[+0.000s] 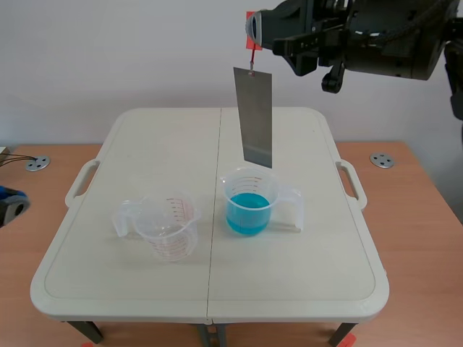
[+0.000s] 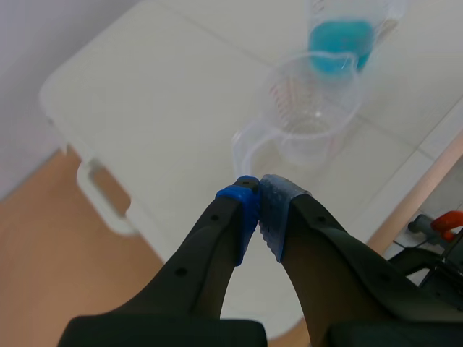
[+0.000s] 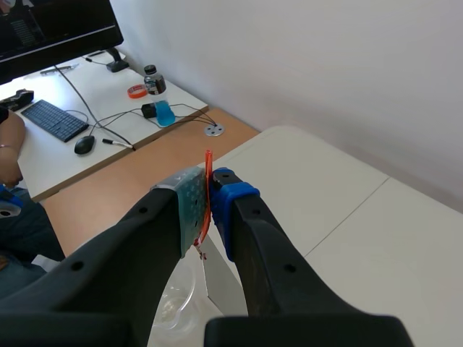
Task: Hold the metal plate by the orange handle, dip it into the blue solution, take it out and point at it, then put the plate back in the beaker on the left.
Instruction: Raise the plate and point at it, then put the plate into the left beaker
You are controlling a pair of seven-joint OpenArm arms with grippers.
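Black pincer [image 2: 259, 196], blue dotted pads [image 2: 244, 208]

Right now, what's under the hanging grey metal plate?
The clear plastic beaker of blue solution stands below the flat grey metal plate, which hangs from the right claw by its orange handle. The plate hides the strip of white table behind it.

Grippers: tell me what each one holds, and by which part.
The right gripper is shut on the orange handle at the top of the plate, which hangs free below it. The left gripper is shut on nothing.
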